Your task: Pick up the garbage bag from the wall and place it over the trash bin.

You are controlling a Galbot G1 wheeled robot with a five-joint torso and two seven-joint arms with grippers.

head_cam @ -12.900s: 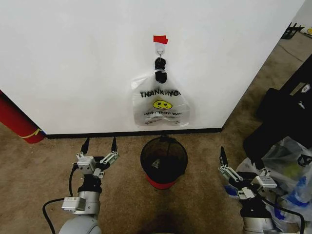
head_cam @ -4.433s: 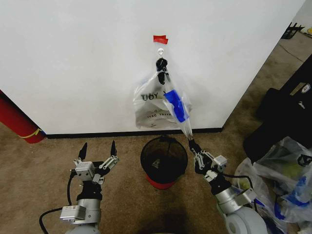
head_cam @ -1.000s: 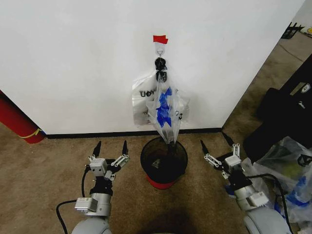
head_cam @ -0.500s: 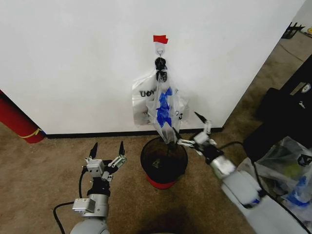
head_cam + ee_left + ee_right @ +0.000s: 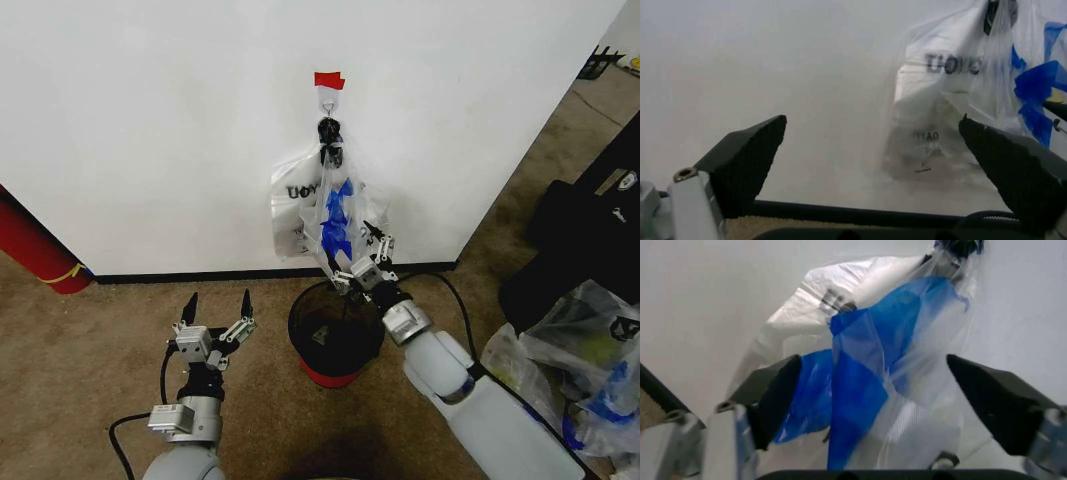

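Right gripper (image 5: 358, 262), fingers spread, now moved sideways to the garbage bag (image 5: 337, 222)'s lower end, grasp pending; left gripper (image 5: 216, 315) released, idle beside trash bin (image 5: 336, 325).

You can read mirrored black letters "UOY" on the translucent white plastic bag (image 5: 295, 205) hanging on the wall; smaller print below is illegible.
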